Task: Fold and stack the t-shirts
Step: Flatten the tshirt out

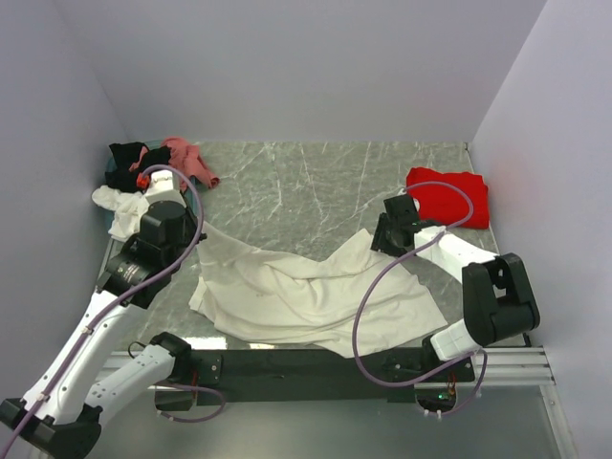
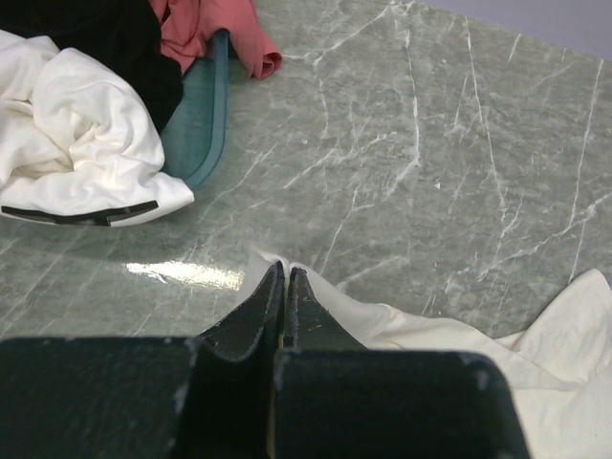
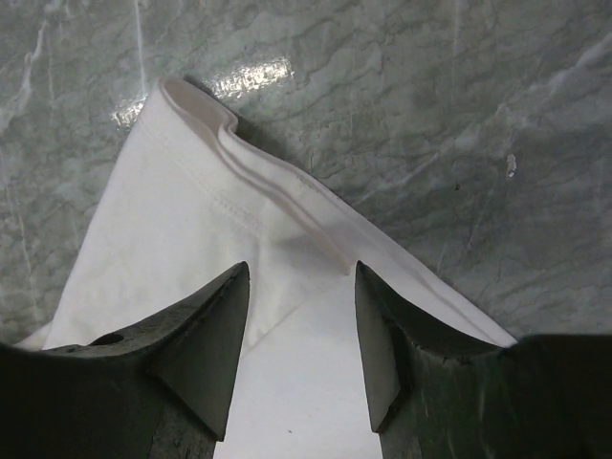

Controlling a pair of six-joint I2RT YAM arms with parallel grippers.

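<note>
Cream cloth covers the near middle of the grey-green marbled surface (image 1: 316, 177). The cream shirt (image 1: 306, 287) lies there spread out but rumpled, with folds running across it, between the two arms.

Left fingers (image 2: 271, 311): pressed together, with no gap visible between the tips. They pinch the far left edge of the cream shirt, where the cloth rises in a small peak around the tips. In the overhead view that edge is drawn out to a point toward the left arm.

Right fingers (image 3: 210, 325): spread wide and holding nothing. They hover over the far right corner of the cream shirt, one finger on each side of a hemmed fold. Whether the tips touch the cloth cannot be told.

The red shirt (image 1: 448, 196) is a compact bundle at the far right of the surface. It sits just beyond the right arm's wrist and apart from the cream shirt.

In the far left corner a white shirt (image 2: 76, 134), a black shirt (image 2: 105, 33) and a pink shirt (image 2: 206, 29) lie crumpled together in a heap. The white one lies against the near rim of a teal tray (image 2: 203, 115), with the black and pink ones behind it. Bare surface separates this heap from the cream shirt.
</note>
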